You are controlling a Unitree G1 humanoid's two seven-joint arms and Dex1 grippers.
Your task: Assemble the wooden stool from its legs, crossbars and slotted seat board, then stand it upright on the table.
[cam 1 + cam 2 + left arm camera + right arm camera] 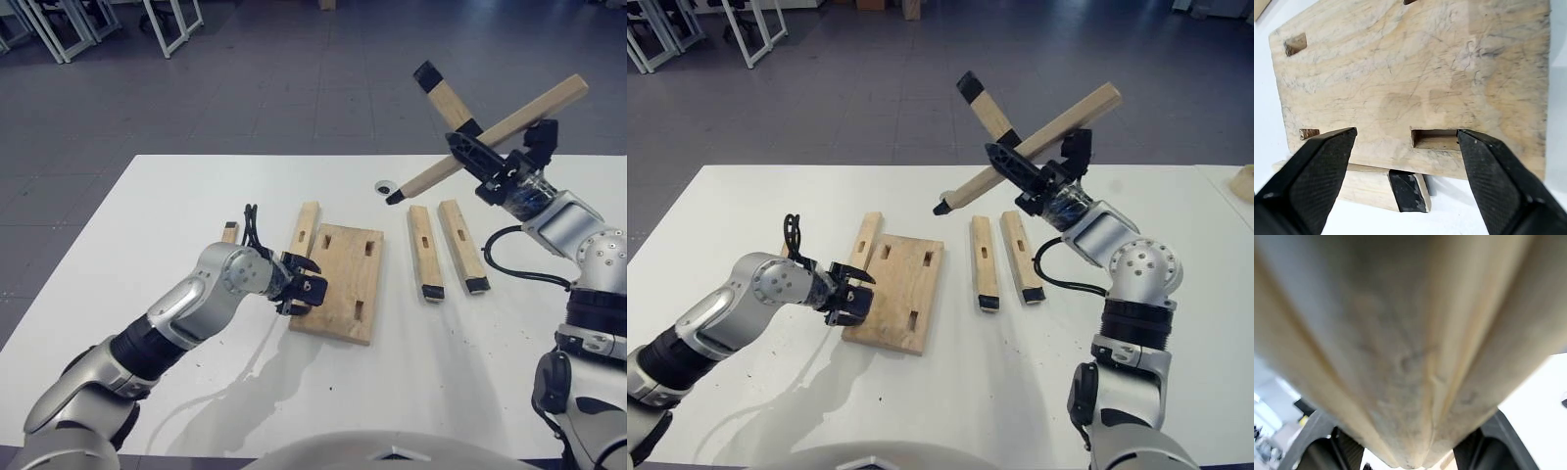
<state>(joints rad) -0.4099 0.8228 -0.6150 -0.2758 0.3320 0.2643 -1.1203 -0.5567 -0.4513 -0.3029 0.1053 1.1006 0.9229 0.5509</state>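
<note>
Left eye view shows a white counter (147, 225) with loose stool parts on it.

The slotted seat board (343, 279) is the largest piece. It lies flat near the middle of the counter, with its rectangular slots facing up.

Next in size is a pair (509, 122) of wooden pieces, joined in a T. It is held in the air above the far right corner of the counter. The right gripper (502, 157) has its fingers closed on it where the two pieces meet. The right wrist view shows the wood pressed close between the fingers.

Two loose legs (423, 250) lie side by side just to the right of the board, apart from it, with their black caps towards the near edge.

A third leg (306, 227) lies along the board's left side. Its capped end lies in the open beside the board's edge.

A short piece (230, 232) rests further towards the left edge of the counter.

The left gripper (304, 291) sits low at the board's left side with its fingers spread wide and holding nothing. In the left wrist view a slot lies between them.

Assembly looks to be at an early stage, since the board carries no legs. The step in hand seems to be steadying the board. The next move probably calls for the left fingers to close on the board's edge so it cannot slide. The right arm would then need to lower the joined pair and line its ends up squarely with the slots.
</note>
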